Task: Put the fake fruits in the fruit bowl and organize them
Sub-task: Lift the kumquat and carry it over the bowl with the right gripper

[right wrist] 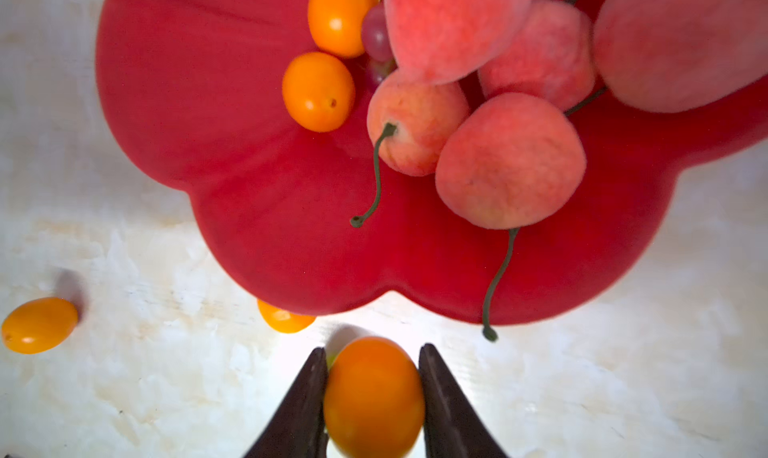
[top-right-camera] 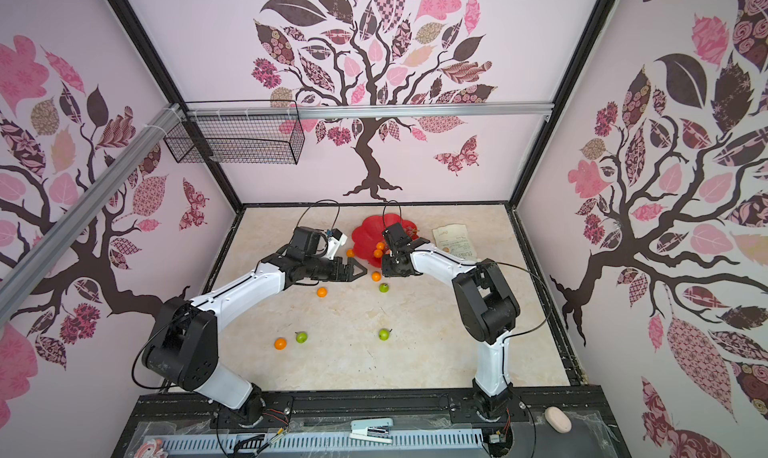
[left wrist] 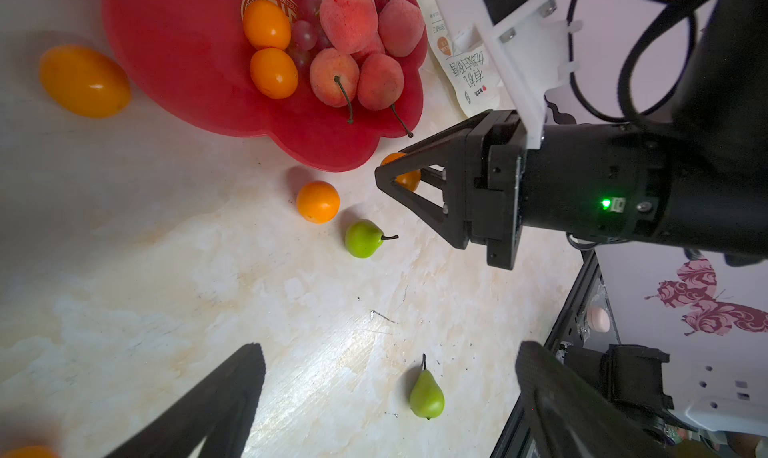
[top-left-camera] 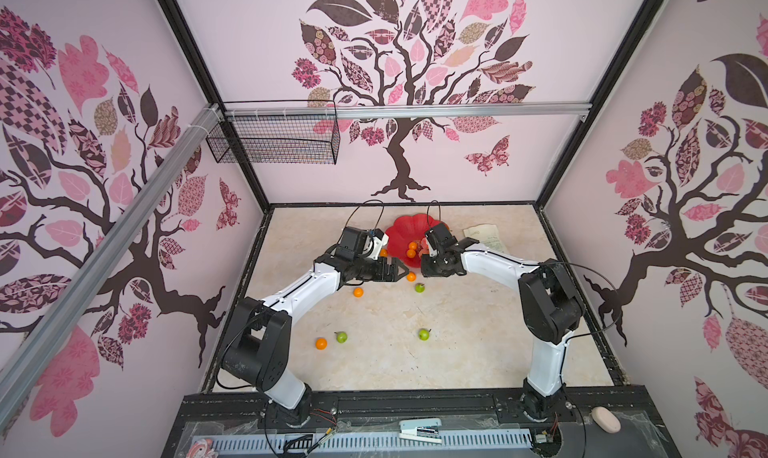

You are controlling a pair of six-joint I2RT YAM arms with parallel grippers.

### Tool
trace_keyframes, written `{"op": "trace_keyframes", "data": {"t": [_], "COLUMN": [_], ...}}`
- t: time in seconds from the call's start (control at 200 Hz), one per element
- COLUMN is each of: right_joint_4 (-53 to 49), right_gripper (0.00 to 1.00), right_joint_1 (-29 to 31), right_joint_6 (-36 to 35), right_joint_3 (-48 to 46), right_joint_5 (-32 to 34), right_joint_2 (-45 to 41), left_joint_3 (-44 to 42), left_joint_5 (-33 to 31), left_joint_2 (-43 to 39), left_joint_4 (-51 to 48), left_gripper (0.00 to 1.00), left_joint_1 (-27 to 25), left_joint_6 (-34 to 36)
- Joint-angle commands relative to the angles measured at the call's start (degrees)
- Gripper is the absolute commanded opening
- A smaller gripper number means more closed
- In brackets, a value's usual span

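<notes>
Glossy red petal-rimmed fruit bowl (left wrist: 178,74) at far middle of table (top-left-camera: 374,364), holding fuzzy pink peaches (left wrist: 348,15), two oranges (left wrist: 267,24), possibly grapes (left wrist: 303,34). Right gripper (right wrist: 373,352) clamped on orange fruit (right wrist: 374,398) near rim; left gripper (left wrist: 390,348) spread wide.

In both top views the left arm (top-left-camera: 299,294) fills the lower left of the frame and the right arm (top-left-camera: 494,260) the lower right. Each has glossy white shells, dotted with small dark screws and traced by a thin black line, set between bulky matte black joint housings. The left wrist view shows the right gripper (left wrist: 380,177): black triangular open-frame fingers (left wrist: 415,211), a black cylindrical body with a green light (left wrist: 606,204), a white screwed bracket (left wrist: 511,40) and looping black cables (left wrist: 624,90).
</notes>
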Motion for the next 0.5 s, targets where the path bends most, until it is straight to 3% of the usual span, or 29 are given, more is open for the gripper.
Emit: {"op": "trace_keyframes", "data": {"t": [0.0,0.22,0.495], "right_joint_4": [-2.13,-3.50,-5.53], "right_gripper": [0.37,0.38,0.38], "right_joint_1": [0.05,0.05,0.11], "right_joint_6": [-0.20,-0.19,-1.61], "right_joint_3": [0.37,3.79,11.06], "right_joint_5": [0.60,-0.30,-0.68], "right_joint_2": [-3.84,-4.32,2.06], "left_joint_3": [2.46,2.74,2.80], "left_joint_5": [-0.14,1.51,1.99], "left_joint_2": [-1.48,-0.22,1.43], "left_joint_4": [1.75,4.07,7.21], "left_gripper": [0.98,0.98,0.98], "left_joint_1": [0.15,2.67,7.55], "left_joint_6": [1.00,-1.77,-8.19]}}
